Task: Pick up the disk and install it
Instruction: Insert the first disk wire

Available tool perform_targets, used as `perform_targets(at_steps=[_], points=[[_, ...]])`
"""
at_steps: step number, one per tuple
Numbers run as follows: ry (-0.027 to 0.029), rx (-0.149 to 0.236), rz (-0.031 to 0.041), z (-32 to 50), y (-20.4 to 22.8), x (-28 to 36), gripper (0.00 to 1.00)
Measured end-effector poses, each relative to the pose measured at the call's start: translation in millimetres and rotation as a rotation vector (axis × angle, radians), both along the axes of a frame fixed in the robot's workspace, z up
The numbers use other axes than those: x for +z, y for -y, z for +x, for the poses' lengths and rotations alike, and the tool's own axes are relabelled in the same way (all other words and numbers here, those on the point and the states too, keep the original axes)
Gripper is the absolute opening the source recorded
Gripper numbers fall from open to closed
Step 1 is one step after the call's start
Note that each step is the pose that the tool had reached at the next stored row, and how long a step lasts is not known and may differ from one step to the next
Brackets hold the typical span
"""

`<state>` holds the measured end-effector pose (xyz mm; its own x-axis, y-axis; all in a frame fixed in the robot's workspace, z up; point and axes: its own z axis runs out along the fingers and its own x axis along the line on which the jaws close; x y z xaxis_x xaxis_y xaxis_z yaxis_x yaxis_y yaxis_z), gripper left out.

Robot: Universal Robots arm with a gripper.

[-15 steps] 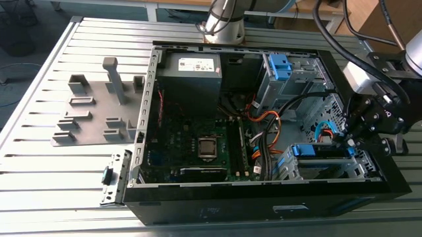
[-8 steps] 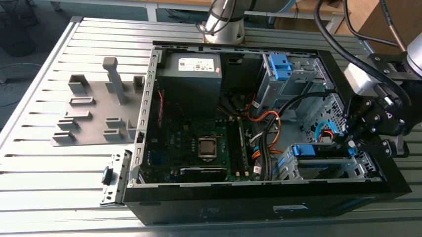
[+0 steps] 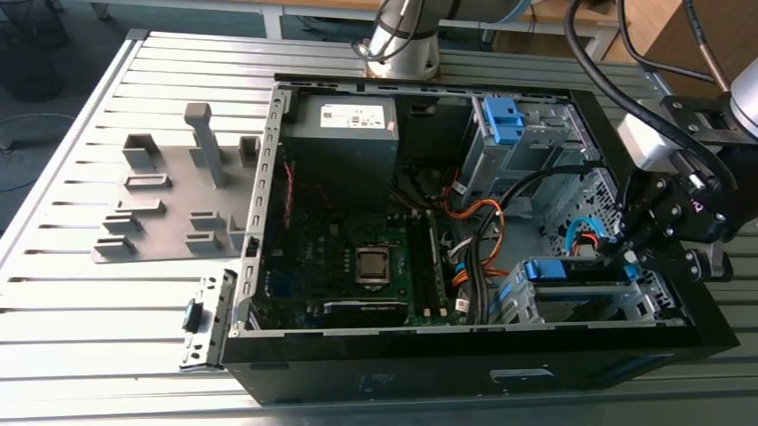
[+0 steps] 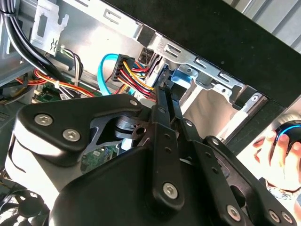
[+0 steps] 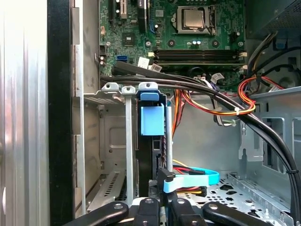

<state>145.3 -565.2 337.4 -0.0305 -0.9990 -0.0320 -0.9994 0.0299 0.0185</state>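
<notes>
claw [image 4: 165, 89] pinched nearly closed, nothing visibly clamped, tips right up against disk [image 5: 150, 155] end. disk sits edge-on in drive cage [image 5: 113, 94] slot. light blue cable [image 5: 197, 179] just beside, easy snag imo. crooked shove could jam disk in cage. motherboard [image 5: 127, 37] further back, fine.

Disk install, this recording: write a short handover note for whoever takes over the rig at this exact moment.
The end effector is down inside the case, at the near edge of the disk. Whether it grips cannot be told.
The disk stands on edge in a slot of the drive cage, blue bracket end toward the motherboard. A light blue cable lies beside it.
Done: disk is in the cage.
Left: full seating cannot be confirmed, and the end effector is not clear of the case.
</notes>
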Motion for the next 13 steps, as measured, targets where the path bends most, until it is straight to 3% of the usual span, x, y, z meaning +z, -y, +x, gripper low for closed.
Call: perform_targets(at_steps=[4, 13], points=[[0.0, 0.0, 0.0001, 0.0, 0.0, -0.4, 0.16], [-0.0002, 0.0, -0.0001, -0.3, 0.0, -8.1, 0.16]])
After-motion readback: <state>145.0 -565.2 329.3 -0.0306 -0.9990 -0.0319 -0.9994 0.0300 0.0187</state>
